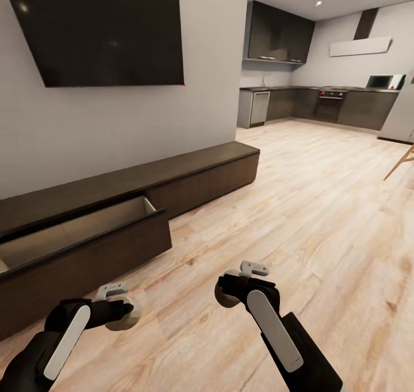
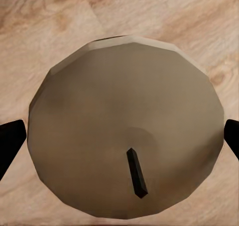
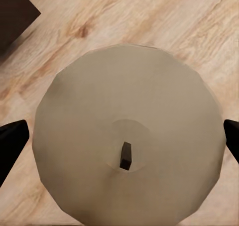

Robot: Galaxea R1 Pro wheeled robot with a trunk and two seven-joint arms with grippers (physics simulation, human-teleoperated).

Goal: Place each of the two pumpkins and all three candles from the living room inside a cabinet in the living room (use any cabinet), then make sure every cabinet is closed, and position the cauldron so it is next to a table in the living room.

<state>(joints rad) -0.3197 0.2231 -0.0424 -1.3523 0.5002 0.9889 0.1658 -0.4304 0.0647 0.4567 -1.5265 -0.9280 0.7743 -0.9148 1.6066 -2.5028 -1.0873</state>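
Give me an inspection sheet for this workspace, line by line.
Surface: pale wood plank floor, bare ahead.
Job's things: long dark brown wooden cabinet along the wall, its nearest drawer pulled open, pale interior showing nothing inside; one stubby pale grey candle with a dark wick in the left end effector, a second such candle in the right end effector.
Clutter: nothing seen.
Grippers: both end effectors shut on candles, held over the floor.
Cables: nothing seen.
Surroundings: black wall-mounted television, dark kitchen units beyond.
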